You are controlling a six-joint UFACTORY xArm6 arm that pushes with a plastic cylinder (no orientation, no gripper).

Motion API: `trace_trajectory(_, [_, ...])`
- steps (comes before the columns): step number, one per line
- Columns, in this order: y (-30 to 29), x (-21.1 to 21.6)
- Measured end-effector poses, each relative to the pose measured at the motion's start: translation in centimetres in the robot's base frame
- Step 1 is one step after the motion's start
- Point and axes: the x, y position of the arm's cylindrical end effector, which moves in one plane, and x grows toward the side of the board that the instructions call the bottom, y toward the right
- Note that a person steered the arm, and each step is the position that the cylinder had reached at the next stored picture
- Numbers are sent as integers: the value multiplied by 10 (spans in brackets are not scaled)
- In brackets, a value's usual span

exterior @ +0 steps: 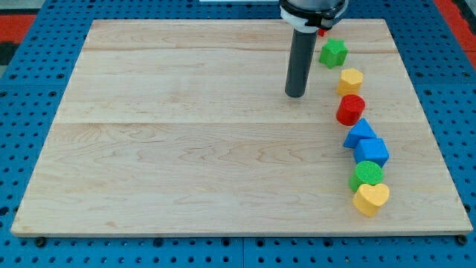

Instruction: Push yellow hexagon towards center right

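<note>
The yellow hexagon (350, 80) sits on the wooden board (186, 134) at the view's upper right, between a green star (333, 53) above it and a red cylinder (350, 109) below it. My tip (295, 94) rests on the board to the left of the yellow hexagon, about a block's width and a half away, not touching any block.
Below the red cylinder a line of blocks runs down the right side: a blue triangle (358, 132), a blue cube (372, 152), a green cylinder (367, 175), a yellow heart (370, 199). A small red block (322, 32) peeks out behind the rod near the top edge.
</note>
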Motion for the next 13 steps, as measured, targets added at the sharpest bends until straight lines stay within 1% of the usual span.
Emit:
trace_trajectory(1, [0,0])
trace_trajectory(3, [-1,22])
trace_trajectory(4, [-14,28])
trace_trajectory(5, [23,57])
trace_trajectory(6, [39,56])
trace_trajectory(8, [54,42])
trace_trajectory(9, [55,42])
trace_trajectory(10, [39,33])
trace_trajectory(11, [20,7])
trace_trajectory(13, [59,-8])
